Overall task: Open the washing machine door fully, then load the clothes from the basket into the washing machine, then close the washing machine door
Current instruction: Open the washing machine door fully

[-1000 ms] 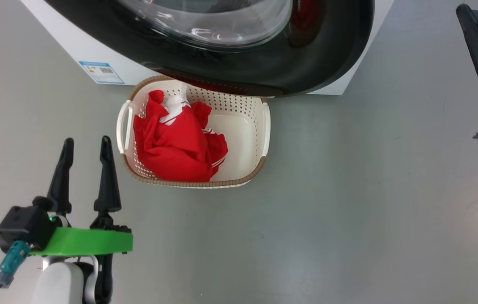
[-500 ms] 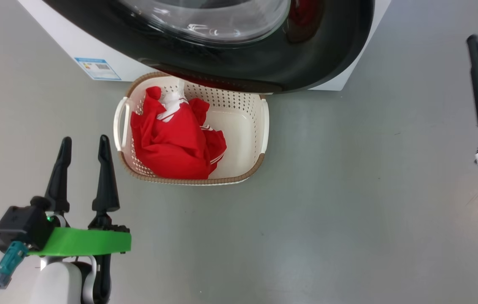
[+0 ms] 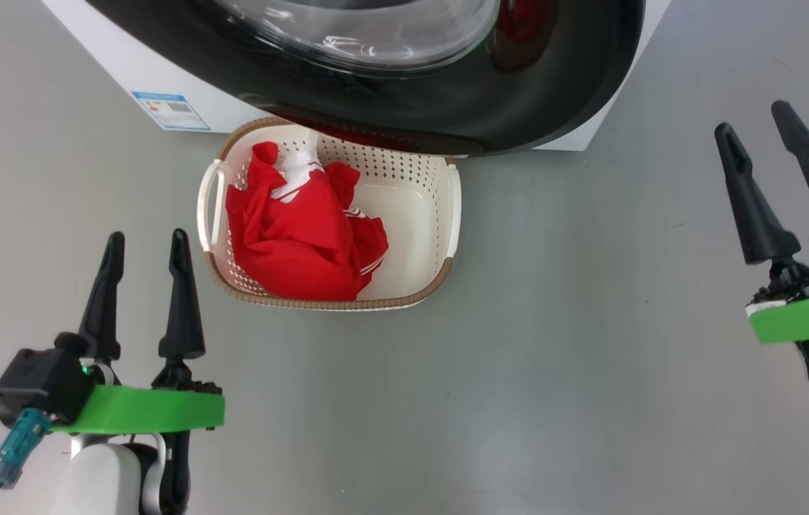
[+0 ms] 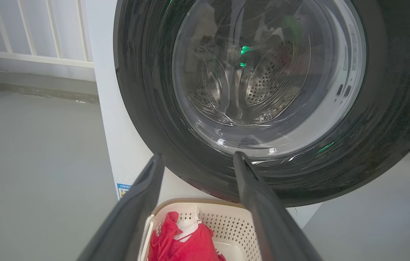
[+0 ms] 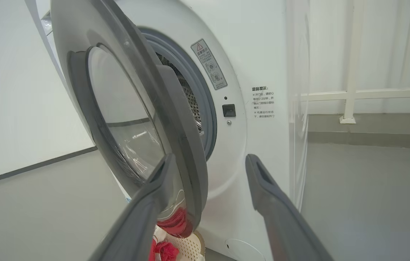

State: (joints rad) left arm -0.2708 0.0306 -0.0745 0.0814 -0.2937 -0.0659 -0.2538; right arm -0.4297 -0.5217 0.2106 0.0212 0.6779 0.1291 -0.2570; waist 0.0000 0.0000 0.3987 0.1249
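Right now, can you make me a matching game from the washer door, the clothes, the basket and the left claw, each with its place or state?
1 washing machine door
2 clothes
3 basket
4 left gripper

a lying in the basket
b fingers apart, holding nothing
c swung partly open
d on the floor before the washing machine

Pairs: 1-c, 2-a, 3-d, 4-b

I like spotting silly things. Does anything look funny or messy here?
Nothing is spilled or broken. The door is only partly open and hangs over the back of the basket, with the clothes bunched to one side.
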